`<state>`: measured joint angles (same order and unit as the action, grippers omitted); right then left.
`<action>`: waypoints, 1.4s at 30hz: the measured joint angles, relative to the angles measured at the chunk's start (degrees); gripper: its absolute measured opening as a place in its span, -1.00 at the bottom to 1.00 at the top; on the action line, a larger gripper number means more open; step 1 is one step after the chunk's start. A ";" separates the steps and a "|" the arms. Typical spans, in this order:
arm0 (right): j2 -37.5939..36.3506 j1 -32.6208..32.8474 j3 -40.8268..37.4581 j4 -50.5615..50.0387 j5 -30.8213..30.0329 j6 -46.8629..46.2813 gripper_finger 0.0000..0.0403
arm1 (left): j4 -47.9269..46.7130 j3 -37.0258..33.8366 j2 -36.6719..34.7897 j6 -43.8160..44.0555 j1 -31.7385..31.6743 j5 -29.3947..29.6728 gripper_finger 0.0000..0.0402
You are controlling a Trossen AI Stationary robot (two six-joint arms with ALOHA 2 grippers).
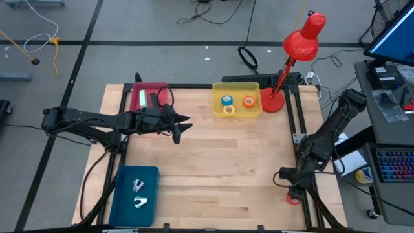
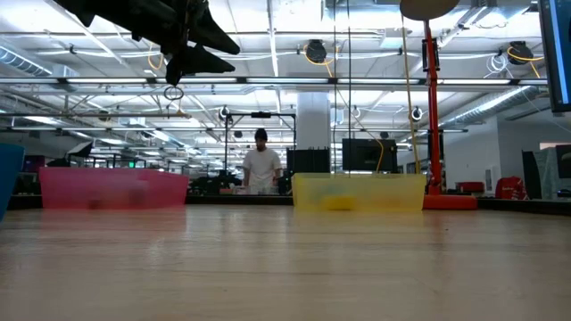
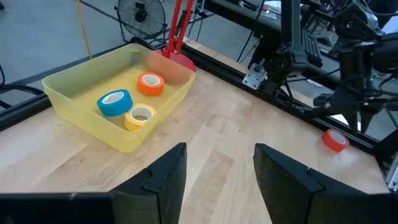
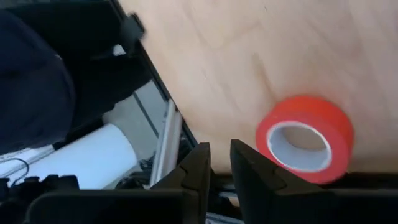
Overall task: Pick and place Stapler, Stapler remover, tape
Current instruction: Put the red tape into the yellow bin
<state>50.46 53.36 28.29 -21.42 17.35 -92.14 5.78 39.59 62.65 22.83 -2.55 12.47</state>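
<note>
- Wooden table (image 1: 220,168), framed by black rails.
- Blue tray (image 1: 123,194) at near left corner, holding two small metal-looking items, too small to identify.
- Pink tray (image 1: 147,90) at far left; yellow tray (image 1: 237,86) at far centre, beside red lamp (image 1: 294,55).
- Left gripper (image 1: 181,129) raised over table near pink tray, fingers (image 3: 163,177) apart, nothing between.
- Right gripper (image 4: 219,165) low at right table edge, fingers nearly together, gripping nothing.
- Red tape (image 4: 305,138) flat on wood just beside right gripper.
- Blue tape (image 3: 115,102), orange tape (image 3: 150,83), yellow tape (image 3: 139,116) inside yellow tray.
</note>
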 joint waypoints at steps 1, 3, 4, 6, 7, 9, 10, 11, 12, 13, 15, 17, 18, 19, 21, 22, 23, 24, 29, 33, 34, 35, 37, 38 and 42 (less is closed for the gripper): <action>0.00 0.00 0.00 0.52 -0.78 0.02 -0.72 | 0.00 0.00 0.00 0.13 0.00 0.00 -0.07; 0.00 -0.10 0.04 0.38 -0.71 0.97 -0.72 | 0.00 0.00 0.00 0.15 0.00 0.00 -0.07; 0.00 -0.15 0.04 -0.26 -0.69 1.51 -0.72 | 0.00 0.00 0.00 0.15 0.00 0.00 -0.07; 0.01 -0.15 0.04 -1.53 -0.83 1.41 -0.73 | 0.00 0.00 0.00 0.15 0.00 -0.02 -0.07; -0.08 -0.15 0.04 -1.75 -0.91 1.35 -0.73 | 0.01 0.00 0.00 0.15 0.00 -0.02 -0.07; -0.22 -0.15 0.05 -1.43 -2.10 1.05 -0.74 | 0.01 0.00 0.00 0.15 0.00 -0.02 -0.07; -0.26 -0.15 0.12 -1.22 -3.29 0.74 -0.74 | 0.02 0.00 0.00 0.15 0.00 -0.04 -0.07; -0.28 -0.15 0.29 -0.96 -4.49 0.73 -0.74 | 0.02 0.00 0.00 0.15 0.00 -0.04 -0.07; -0.31 -0.13 0.64 -0.32 -5.35 1.36 -0.74 | 0.03 0.00 0.00 0.15 0.00 -0.06 -0.07; -0.31 -0.15 1.29 0.15 -5.43 2.62 -0.74 | 0.04 0.00 0.00 0.15 0.00 -0.16 -0.07; -0.29 -0.13 3.05 -0.24 -5.60 4.23 -0.73 | 0.04 0.00 0.00 0.47 0.00 -0.40 -0.07; 0.14 -0.15 4.94 -2.76 -6.73 5.82 -0.73 | 0.04 0.00 0.00 1.05 0.02 -0.50 -0.07; 0.58 -0.17 6.16 -4.61 -7.01 6.51 -0.73 | 0.03 0.00 0.00 1.43 0.09 -0.54 -0.07; 1.19 -0.24 7.53 -6.48 -6.98 7.03 -0.73 | 0.03 0.00 0.00 1.71 0.18 -0.58 -0.07; 2.94 -0.24 10.78 -9.80 -6.80 8.94 -0.73 | 0.02 0.00 0.00 1.79 0.58 -0.57 -0.07; 4.12 -0.40 12.63 -11.57 -6.80 10.58 -0.73 | 0.03 0.00 0.00 1.78 0.85 -0.57 -0.07; 5.39 -0.54 14.39 -13.57 -6.74 12.54 -0.73 | 0.03 0.00 0.00 1.79 1.10 -0.61 -0.07; 6.86 -0.65 16.42 -16.64 -6.80 14.65 -0.73 | 0.02 0.00 0.00 1.81 1.35 -0.61 -0.07; 15.34 -0.56 22.29 -31.85 -10.75 25.35 -0.73 | 0.04 0.00 0.00 1.99 2.66 -0.62 -0.07; 21.20 0.22 21.98 -29.44 -9.49 32.08 -0.73 | 0.02 0.00 0.00 3.93 3.47 -0.62 -0.07; 22.56 0.55 21.89 -30.11 -8.31 33.21 -0.73 | 0.02 0.00 0.00 4.18 3.70 -0.61 -0.07; 23.73 0.78 21.88 -31.11 -7.44 33.66 -0.73 | 0.01 0.00 0.00 4.28 3.89 -0.61 -0.07; 25.31 1.01 21.88 -33.37 -6.56 34.20 -0.73 | 0.00 0.00 0.00 4.28 4.26 -0.61 -0.07; 25.80 1.30 21.88 -34.15 -6.71 34.27 -0.73 | 0.00 0.00 0.00 4.28 4.40 -0.61 -0.07; 26.01 2.32 21.84 -33.54 -7.11 34.27 -0.72 | 0.00 0.00 0.00 4.28 4.57 -0.57 -0.07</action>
<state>76.47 55.69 50.13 -54.96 10.24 -57.87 5.78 39.59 62.65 27.11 2.03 11.90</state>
